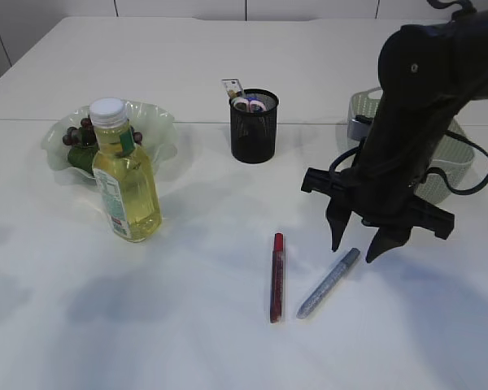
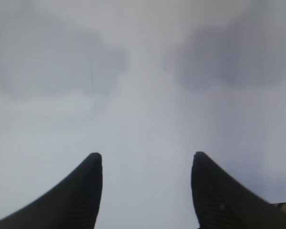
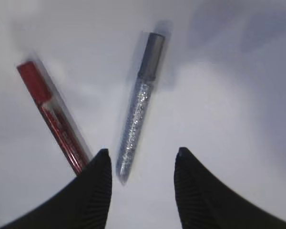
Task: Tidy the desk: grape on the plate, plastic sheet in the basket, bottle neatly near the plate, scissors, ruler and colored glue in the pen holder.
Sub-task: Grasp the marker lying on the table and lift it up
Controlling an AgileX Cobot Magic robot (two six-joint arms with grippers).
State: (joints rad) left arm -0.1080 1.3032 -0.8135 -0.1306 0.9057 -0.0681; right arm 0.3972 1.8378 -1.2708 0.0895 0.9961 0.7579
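a: what is held by the containers?

b: dark grapes [image 1: 80, 135] are seen in the pale green wavy plate [image 1: 159, 122]. scissors and a ruler are stood in the black mesh pen holder [image 1: 254, 130]. the inside of the light green woven basket [image 1: 464, 158] is hidden by the arm.

a: and the other things?

b: the clear plastic bottle of yellow liquid [image 1: 126, 175] is stood upright just beside the plate. the red glue tube [image 1: 276, 276] and the silver glitter glue tube [image 1: 329, 282] are laid on the white table [image 1: 146, 325].

a: the grippers?

b: the right gripper [image 1: 359, 240] is spread open above the silver tube, nothing grasped. the left gripper [image 2: 147, 164] is also open, over bare table.
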